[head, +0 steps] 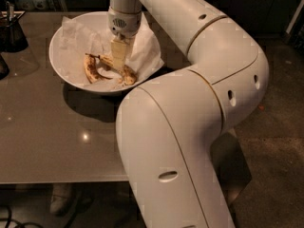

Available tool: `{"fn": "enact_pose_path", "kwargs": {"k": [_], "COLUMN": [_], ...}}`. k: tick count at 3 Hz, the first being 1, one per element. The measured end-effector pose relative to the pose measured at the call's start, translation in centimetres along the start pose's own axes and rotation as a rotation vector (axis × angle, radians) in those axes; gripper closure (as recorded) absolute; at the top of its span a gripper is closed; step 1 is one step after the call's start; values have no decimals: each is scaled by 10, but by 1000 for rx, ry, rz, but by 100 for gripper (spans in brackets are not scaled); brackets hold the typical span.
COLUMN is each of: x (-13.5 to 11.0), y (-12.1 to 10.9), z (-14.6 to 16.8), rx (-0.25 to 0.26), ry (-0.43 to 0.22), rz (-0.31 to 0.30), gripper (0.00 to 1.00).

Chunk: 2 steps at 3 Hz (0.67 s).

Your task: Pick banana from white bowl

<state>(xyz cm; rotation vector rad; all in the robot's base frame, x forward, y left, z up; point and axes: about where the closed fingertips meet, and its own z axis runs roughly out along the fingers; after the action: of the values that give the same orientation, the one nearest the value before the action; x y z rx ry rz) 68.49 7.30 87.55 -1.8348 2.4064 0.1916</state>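
The white bowl (64, 72) stands on the grey table at the upper left, lined with crumpled white paper (145, 49). Two bananas lie in it. The banana (127, 75), yellow with brown speckles, runs from the bowl's middle toward its near rim, and its middle is hidden under my gripper. A shorter, darker, curled banana (90, 69) lies just to its left. My gripper (118, 63) points straight down into the bowl, right on top of the banana. My large white arm fills the right and lower part of the view.
A dark wire container (12, 30) stands at the table's far left, with another dark object (2, 66) at the left edge. The table's front edge (57, 180) runs below the bowl. A shoe (59, 199) shows under the table.
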Motion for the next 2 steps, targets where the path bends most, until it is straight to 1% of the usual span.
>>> {"fn": "enact_pose_path", "kwargs": {"k": [1,2], "x": [0,-1], "y": [0,0], "z": [4,7], "rx": [-12,-20], "ry": [3,5], "rz": [18,23], "gripper": [47,48]}}
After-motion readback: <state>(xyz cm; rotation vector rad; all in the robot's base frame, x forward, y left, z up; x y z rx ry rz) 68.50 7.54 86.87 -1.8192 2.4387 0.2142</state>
